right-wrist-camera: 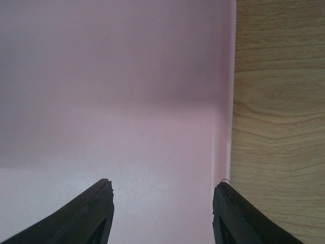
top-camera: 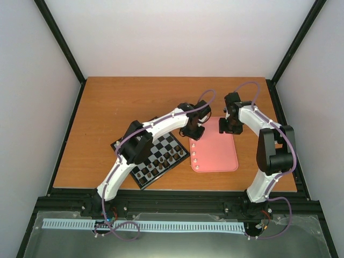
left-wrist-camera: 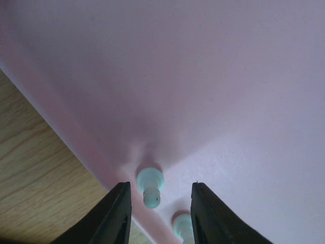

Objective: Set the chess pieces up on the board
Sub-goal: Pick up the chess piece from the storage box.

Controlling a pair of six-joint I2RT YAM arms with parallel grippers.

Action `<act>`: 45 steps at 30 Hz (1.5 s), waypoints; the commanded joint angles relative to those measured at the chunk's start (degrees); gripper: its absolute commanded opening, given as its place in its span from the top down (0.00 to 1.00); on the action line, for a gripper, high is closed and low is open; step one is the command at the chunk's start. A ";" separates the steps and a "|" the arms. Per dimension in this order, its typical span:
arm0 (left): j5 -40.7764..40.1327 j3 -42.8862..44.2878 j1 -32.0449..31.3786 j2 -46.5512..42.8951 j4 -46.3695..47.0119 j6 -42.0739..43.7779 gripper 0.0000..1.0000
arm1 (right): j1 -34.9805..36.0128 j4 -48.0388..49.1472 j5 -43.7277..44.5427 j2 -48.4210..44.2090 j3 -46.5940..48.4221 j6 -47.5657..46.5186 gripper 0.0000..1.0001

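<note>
The black and silver board (top-camera: pixel 152 144) lies left of centre, partly under my left arm. Several cream chess pieces (top-camera: pixel 194 156) stand in a row along the left edge of the pink tray (top-camera: pixel 217 153). My left gripper (top-camera: pixel 192 132) hangs over the far end of that row. In the left wrist view its jaws (left-wrist-camera: pixel 160 192) stand apart around one cream piece (left-wrist-camera: pixel 150 186), with a gap on each side. A second cream piece (left-wrist-camera: pixel 183 227) shows by the right finger (left-wrist-camera: pixel 210 216). My right gripper (top-camera: pixel 230 127) is open over bare tray near its right rim (right-wrist-camera: pixel 223 132), holding nothing.
Dark brown pieces (top-camera: pixel 167 156) stand on the board's near-right squares. The tray lies directly right of the board on the wooden table (top-camera: pixel 118 107). A black frame rail (top-camera: pixel 177 201) runs along the near edge, and white walls enclose the other three sides.
</note>
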 commanded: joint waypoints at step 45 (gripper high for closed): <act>-3.40 -0.17 2.82 -11.96 -5.51 -1.15 0.99 | -0.80 0.10 -1.14 -2.19 -0.36 -1.16 0.46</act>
